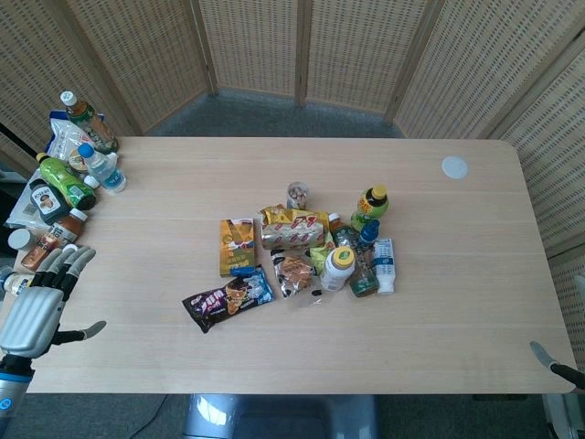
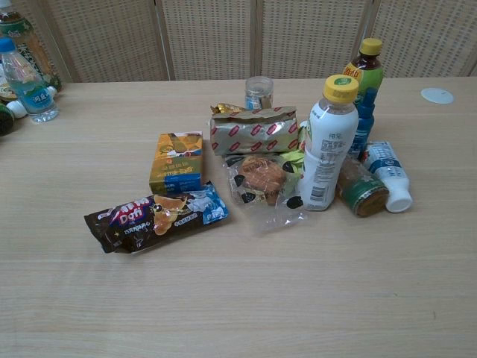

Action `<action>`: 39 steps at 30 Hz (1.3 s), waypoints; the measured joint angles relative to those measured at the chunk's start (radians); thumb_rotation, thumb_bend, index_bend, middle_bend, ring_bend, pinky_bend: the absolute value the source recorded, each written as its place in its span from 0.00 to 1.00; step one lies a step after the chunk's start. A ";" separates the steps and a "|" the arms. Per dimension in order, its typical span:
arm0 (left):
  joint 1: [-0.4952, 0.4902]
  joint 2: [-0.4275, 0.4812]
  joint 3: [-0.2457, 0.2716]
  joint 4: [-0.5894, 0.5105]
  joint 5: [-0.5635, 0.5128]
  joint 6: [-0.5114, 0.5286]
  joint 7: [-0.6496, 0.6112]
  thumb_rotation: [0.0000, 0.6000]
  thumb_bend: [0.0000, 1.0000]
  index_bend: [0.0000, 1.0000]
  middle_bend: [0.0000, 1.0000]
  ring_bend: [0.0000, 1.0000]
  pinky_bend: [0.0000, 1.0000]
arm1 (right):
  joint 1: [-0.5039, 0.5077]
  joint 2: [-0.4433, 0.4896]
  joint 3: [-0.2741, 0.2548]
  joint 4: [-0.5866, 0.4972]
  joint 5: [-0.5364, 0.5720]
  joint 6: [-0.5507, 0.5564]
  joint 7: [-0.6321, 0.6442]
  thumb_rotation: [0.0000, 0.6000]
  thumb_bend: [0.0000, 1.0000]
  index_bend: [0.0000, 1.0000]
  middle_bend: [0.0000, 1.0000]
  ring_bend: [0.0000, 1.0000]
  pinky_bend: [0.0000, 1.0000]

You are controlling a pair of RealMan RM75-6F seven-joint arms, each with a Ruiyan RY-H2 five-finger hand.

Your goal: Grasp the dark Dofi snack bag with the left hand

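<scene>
Fingers spread wide on the left hand, nothing held. Sits at the near left edge of the worktop, well apart from the snack pile. Not seen in the chest view at all. Right hand just peeking in at the near right corner; cannot tell if open or closed.

Dark Dofi snack bag lying flat, nearest thing in the pile to the left hand. Long side slanted, dark end toward the hand, blue end toward the middle. Orange snack box just behind it, very close to the blue end. Clear wrapped bun to the right of it, near but not on top.

Best to reach across the bare wood toward the dark end. Keep fingers wide until over the bag. Come down from above, thumb on one long edge, fingers on the other. Squeeze gently, since chips inside probably crack. Stay away from the box side, or a bump could push it. Lift only once the bag feels snug.
</scene>
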 measured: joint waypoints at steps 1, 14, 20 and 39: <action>0.001 0.000 0.000 0.000 0.000 0.000 0.001 1.00 0.00 0.00 0.00 0.00 0.00 | 0.000 0.000 0.000 0.000 0.001 0.000 0.000 1.00 0.00 0.00 0.00 0.00 0.00; -0.024 -0.032 -0.003 0.110 0.115 0.012 -0.024 1.00 0.00 0.00 0.00 0.00 0.00 | -0.011 0.011 0.013 0.001 0.026 0.020 0.027 1.00 0.00 0.00 0.00 0.00 0.00; -0.097 -0.078 -0.005 0.394 0.303 0.056 -0.119 1.00 0.00 0.00 0.00 0.00 0.00 | -0.013 0.021 0.018 0.000 0.032 0.023 0.038 1.00 0.00 0.00 0.00 0.00 0.00; -0.520 -0.367 0.115 1.155 0.735 0.072 -0.252 1.00 0.00 0.00 0.00 0.00 0.00 | -0.007 0.013 0.025 0.003 0.047 0.013 0.012 1.00 0.00 0.00 0.00 0.00 0.00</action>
